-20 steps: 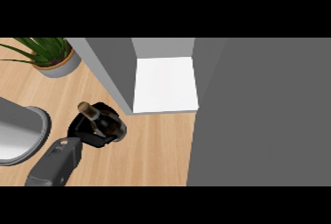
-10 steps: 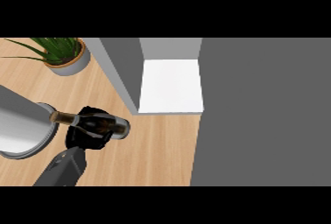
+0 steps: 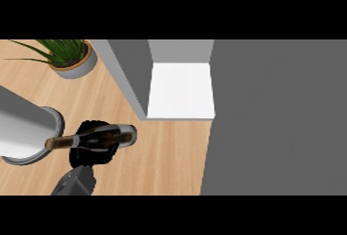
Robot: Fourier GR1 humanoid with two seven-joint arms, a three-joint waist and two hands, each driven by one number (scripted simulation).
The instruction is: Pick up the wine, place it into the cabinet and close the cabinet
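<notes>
Black left hand (image 3: 92, 153) curled round wine bottle (image 3: 95, 137), lying sideways, neck toward nine o'clock, cabinet (image 3: 181, 89) at one.

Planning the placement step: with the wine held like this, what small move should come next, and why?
Probably carry the wine bottle right and forward toward the cabinet's white shelf. The hand already holds it, lying sideways over the counter, short of the open cabinet.

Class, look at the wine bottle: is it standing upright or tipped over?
Tipped. The wine bottle lies roughly level in the left hand, neck pointing left toward the big grey cylinder.
</notes>
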